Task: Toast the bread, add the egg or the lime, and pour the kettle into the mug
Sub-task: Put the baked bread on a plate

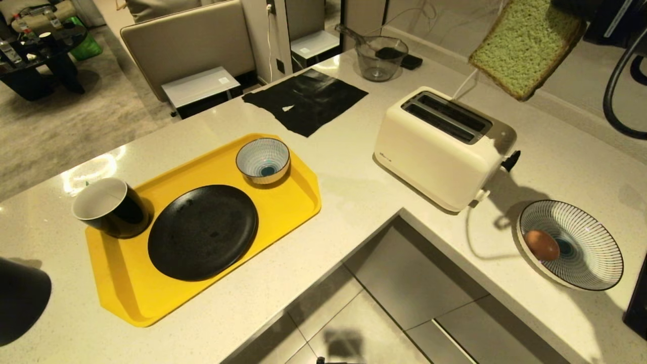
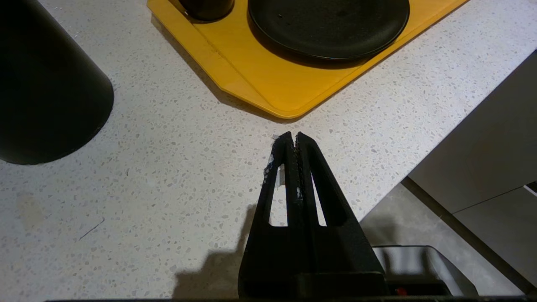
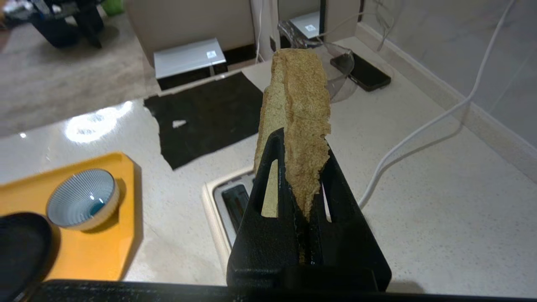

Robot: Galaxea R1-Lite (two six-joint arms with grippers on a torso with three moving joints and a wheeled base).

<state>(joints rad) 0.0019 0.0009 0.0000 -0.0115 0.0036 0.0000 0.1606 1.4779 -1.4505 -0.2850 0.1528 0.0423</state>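
The right gripper pinches the bread (pale green face, tan crust) in open air above the toaster, clear of its slots. The left gripper, fingers pressed together, hangs near the counter edge.

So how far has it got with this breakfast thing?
Early days. The right gripper has the bread pinched and lifted above the toaster, whose slots are empty. The egg lies in its striped bowl, the mug looks empty, and the left gripper sits shut by the kettle.
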